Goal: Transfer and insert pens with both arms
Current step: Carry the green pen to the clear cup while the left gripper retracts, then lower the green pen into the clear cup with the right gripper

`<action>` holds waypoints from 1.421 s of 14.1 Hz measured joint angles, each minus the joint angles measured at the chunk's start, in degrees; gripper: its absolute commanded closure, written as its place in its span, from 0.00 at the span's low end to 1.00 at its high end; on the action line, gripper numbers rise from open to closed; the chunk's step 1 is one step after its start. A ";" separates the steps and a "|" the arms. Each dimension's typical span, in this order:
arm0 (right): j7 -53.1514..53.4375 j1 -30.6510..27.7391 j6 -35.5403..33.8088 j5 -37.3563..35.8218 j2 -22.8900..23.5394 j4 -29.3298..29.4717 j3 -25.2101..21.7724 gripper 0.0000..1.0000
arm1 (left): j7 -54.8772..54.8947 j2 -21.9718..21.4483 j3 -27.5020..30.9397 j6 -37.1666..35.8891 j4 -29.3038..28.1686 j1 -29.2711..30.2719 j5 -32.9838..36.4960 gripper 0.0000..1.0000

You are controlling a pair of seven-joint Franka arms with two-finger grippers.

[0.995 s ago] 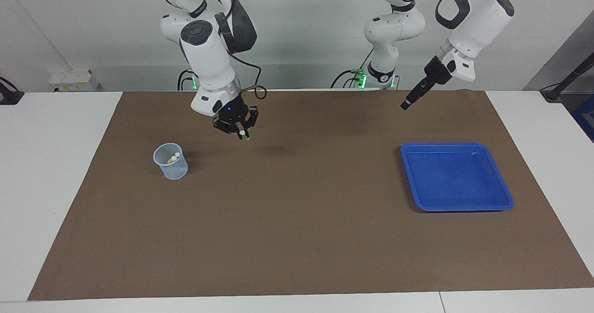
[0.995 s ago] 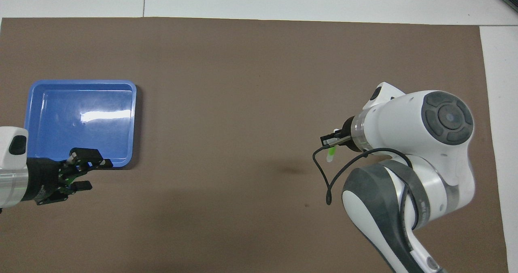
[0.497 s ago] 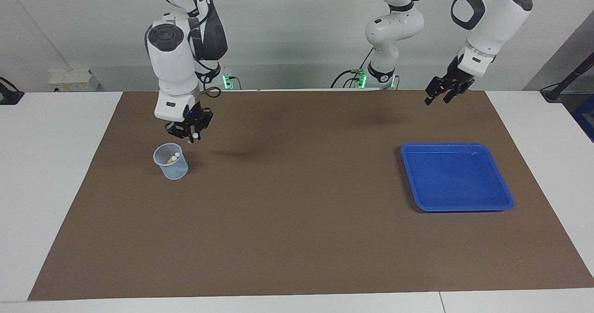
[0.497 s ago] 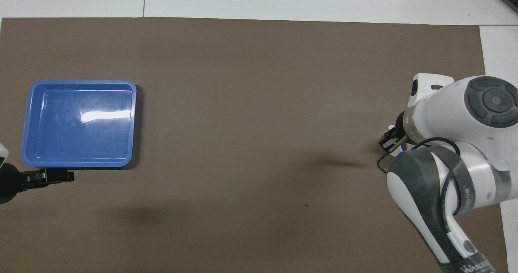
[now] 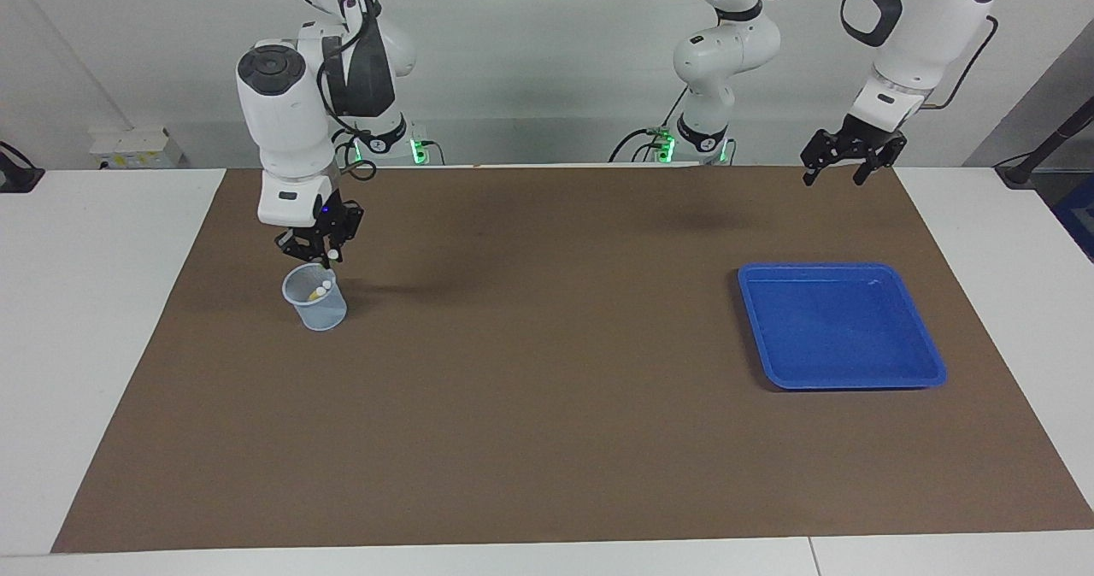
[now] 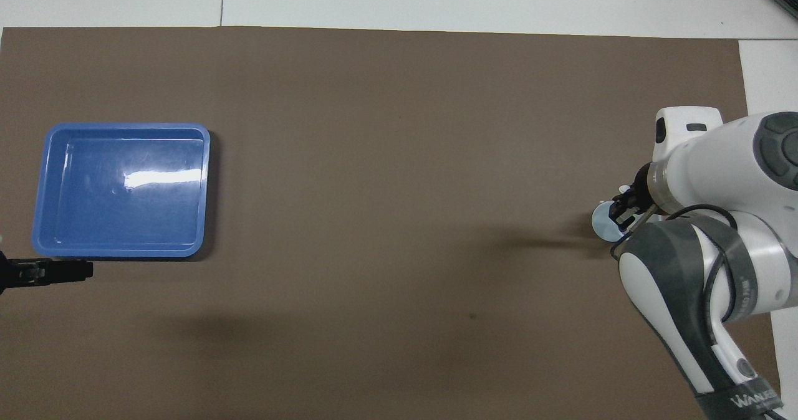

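Holding the last pen (image 5: 330,255) between shut fingertips, the right gripper (image 5: 320,249) hangs just above the light blue plastic cup (image 5: 315,297), pen pointing down toward its rim. Two capped pens (image 5: 322,289) stand inside. The left gripper (image 5: 841,159), fingers spread and empty, waits over the mat (image 5: 547,405) near the blue tray (image 5: 842,326).
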 measured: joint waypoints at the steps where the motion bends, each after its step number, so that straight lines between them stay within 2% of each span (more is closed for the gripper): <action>1: -0.91 -0.67 1.28 0.00 0.10 -0.49 0.00 1.00 | -0.01 0.13 -0.25 0.00 0.23 0.00 0.00 0.00; 4: -1.73 -2.27 5.65 0.00 0.48 -3.10 0.00 1.00 | -0.40 0.74 -1.44 0.15 1.20 -0.07 0.00 0.00; 7: -1.73 -2.52 7.24 0.00 0.78 -4.90 0.01 1.00 | -1.83 1.33 -2.05 0.16 2.06 -0.75 0.00 0.00; 8: -1.73 -2.97 7.44 0.00 0.80 -5.26 0.02 0.74 | -3.38 1.46 -2.02 0.17 2.20 -1.15 0.00 0.00; 9: -1.73 -3.44 7.51 0.00 0.80 -5.47 0.00 0.55 | -5.50 1.70 -1.94 0.19 2.44 -2.19 0.01 0.00; 10: -1.74 -3.79 7.52 0.00 0.80 -5.57 0.01 0.18 | -7.65 2.22 -1.91 0.20 3.12 -3.66 0.18 0.00; 11: -1.74 -3.98 7.52 0.00 0.80 -5.62 0.01 0.00 | -9.44 3.01 -1.91 0.18 4.51 -5.17 0.74 0.00; 16: -1.74 -4.50 6.95 0.00 0.52 -5.51 0.01 0.00 | -11.05 8.55 3.49 0.13 11.94 -12.06 2.42 0.00; 20: -1.52 -4.50 2.30 0.00 -1.39 -3.91 0.35 0.00 | -11.05 13.08 5.50 -0.01 16.66 -15.09 3.46 0.00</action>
